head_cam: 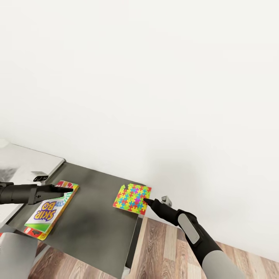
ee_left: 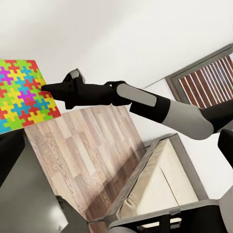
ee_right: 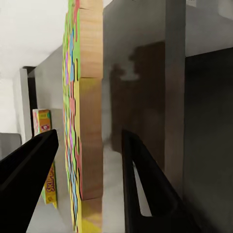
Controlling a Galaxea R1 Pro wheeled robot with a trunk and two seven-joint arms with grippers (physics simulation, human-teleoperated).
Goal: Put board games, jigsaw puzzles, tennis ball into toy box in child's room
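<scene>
wall (head_cam: 155,77): plain white | floor (head_cam: 162,248): wood planks

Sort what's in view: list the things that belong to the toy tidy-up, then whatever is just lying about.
Belongs to the job:
- jigsaw puzzle, on the dark desk wing, between the open fingers of the right hand
- SKIP-BO board game, on the same wing, by the left hand

Just lying about:
- bed

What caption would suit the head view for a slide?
Right pincer at the edge of a jigsaw puzzle on the dark desk wing; left pincer over the SKIP-BO box.
</scene>
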